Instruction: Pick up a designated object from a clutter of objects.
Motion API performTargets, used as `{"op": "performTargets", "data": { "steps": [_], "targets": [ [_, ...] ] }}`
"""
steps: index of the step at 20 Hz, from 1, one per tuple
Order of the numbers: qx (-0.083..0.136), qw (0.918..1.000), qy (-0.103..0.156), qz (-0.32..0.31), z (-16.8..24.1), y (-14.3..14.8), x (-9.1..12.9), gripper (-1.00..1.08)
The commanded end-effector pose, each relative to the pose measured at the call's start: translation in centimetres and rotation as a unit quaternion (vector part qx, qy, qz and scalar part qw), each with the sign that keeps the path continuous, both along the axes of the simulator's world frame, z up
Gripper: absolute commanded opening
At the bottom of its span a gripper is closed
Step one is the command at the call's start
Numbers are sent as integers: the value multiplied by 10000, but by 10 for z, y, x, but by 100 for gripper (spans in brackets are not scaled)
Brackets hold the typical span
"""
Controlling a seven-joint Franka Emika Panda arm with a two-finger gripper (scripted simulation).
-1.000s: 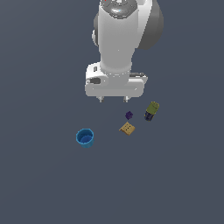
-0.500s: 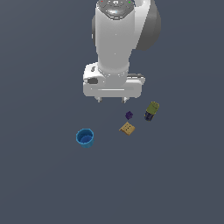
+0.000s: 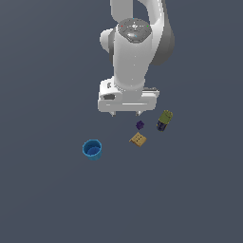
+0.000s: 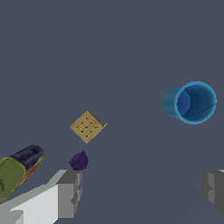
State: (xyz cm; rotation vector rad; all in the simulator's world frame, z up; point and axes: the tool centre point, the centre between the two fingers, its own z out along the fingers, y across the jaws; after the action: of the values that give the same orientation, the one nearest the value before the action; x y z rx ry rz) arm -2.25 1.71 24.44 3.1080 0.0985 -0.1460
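Only non-task thing: the ground (image 3: 47, 199), a flat, matte, dark slate-grey surface of even tone. In ext. view it lies below the gripper (image 3: 126, 114) and runs out on every side of it to the pic edges. Wrist view: same grey ground (image 4: 109, 43) fills the bg under and beyond the gripper.

dark purple piece (image 3: 139, 125), tan dotted tile (image 3: 138, 139), blue cup (image 3: 92, 149)

Two cameras looking down on one clutter.
The exterior view is looking from high and far, taking in arm and floor; the wrist view is looking down from close, sharing the blue cup (image 3: 92, 149) (image 4: 191, 102), tan tile (image 3: 138, 139) (image 4: 87, 126) and purple piece (image 3: 140, 125) (image 4: 79, 161).
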Motion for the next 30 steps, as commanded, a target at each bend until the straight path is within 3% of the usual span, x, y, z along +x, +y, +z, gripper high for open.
{"op": "performTargets", "data": {
  "steps": [1, 9, 18, 30],
  "targets": [
    [4, 9999, -27, 148, -14, 7, -4, 100],
    [43, 9969, -150, 777, -71, 37, -26, 100],
    [131, 9879, -290, 1516, -129, 68, -65, 100],
    [240, 9762, -404, 2115, -168, 91, -107, 100]
  ]
}}
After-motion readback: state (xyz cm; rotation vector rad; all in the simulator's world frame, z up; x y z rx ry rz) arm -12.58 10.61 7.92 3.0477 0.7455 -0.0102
